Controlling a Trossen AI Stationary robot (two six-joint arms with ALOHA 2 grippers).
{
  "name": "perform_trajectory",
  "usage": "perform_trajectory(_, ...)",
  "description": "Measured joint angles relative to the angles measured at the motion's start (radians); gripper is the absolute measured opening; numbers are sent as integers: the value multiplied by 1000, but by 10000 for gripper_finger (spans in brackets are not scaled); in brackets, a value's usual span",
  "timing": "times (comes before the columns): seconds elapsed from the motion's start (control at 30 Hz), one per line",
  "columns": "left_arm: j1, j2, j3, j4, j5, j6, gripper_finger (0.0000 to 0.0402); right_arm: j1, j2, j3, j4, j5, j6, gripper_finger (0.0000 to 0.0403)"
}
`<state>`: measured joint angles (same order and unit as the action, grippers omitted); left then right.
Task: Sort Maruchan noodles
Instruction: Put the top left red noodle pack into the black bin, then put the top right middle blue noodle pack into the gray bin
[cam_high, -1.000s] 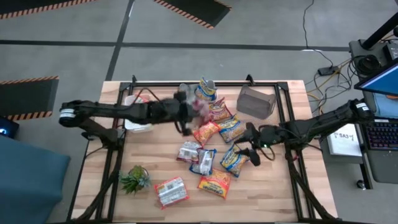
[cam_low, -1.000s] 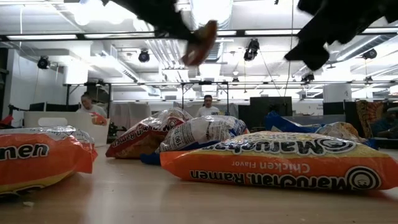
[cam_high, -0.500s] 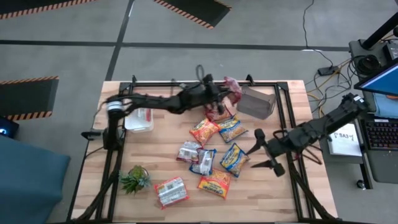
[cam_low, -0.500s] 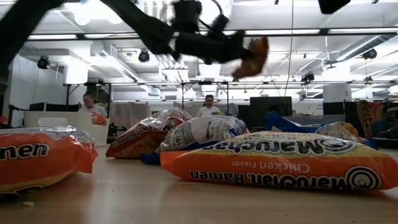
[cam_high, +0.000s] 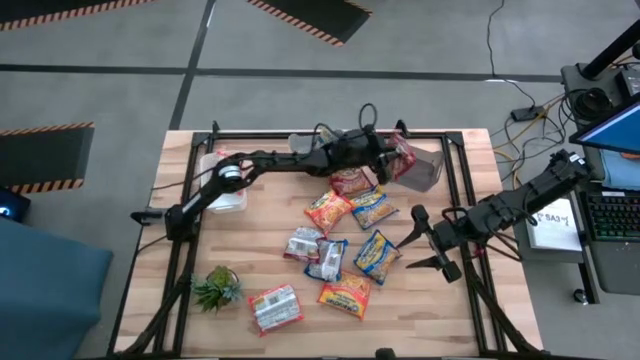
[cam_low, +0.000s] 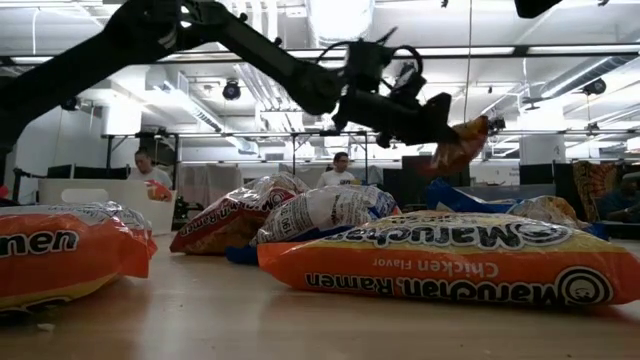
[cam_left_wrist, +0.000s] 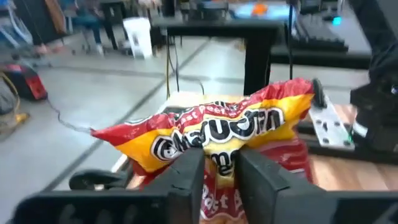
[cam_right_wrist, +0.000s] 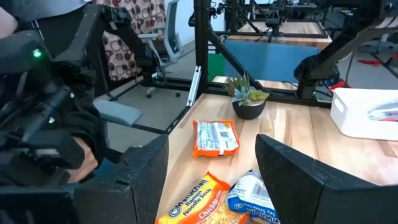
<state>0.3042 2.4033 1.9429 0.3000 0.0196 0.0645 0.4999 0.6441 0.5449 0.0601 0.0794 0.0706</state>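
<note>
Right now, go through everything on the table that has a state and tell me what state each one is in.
Left gripper: jaws shut on a red-and-yellow packet.
Red-and-yellow packet: held in the air over the grey bin.
Grey bin: at the far right of the table, contents hidden.
Right gripper: jaws open, empty, near the table's right edge.
White bin: holds a packet.
Loose packets: lying flat on the table.

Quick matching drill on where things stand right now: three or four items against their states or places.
Items:
1. left pincer
2. right pincer
3. plant
4. grey bin

States or places:
A. open, holding nothing
B. near the table's front left corner
C. shut on a red packet
D. at the table's far edge, under the held packet

Pairs: 1-C, 2-A, 3-B, 4-D
</note>
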Motion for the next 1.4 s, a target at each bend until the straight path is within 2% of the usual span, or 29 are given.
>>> perform_trajectory(0.13,0,14,123,-200,9,27,124,0,0,-1,0,0,7,228)
perform_trajectory(0.4,1,8,297,-443,28,98,229,0,0,-4,2,13,18,228)
perform_trajectory(0.53,-1,6,399,-617,85,123,259,0,0,-5,-3,51,54,228)
perform_trajectory(0.6,-3,-27,400,-702,88,136,263,0,0,-10,-3,53,87,228)
perform_trajectory(0.73,-7,-202,301,-823,77,156,258,0,0,-37,-4,92,187,228)
perform_trajectory(0.83,-16,-370,200,-860,77,159,246,-1,1,-58,-47,297,316,228)
perform_trajectory(0.93,-34,-543,47,-872,75,159,236,-20,7,-60,-196,530,524,228)
perform_trajectory(1.0,-45,-667,-68,-879,48,147,231,-55,11,-60,-293,586,684,228)
perform_trajectory(1.1,-72,-875,-243,-855,-58,82,227,-131,25,-60,-388,593,859,228)
perform_trajectory(1.17,-103,-1003,-372,-814,-140,24,227,-199,44,-60,-409,564,906,228)
perform_trajectory(1.4,-268,-1346,-824,-525,-340,-81,226,-499,144,-60,-392,281,880,228)
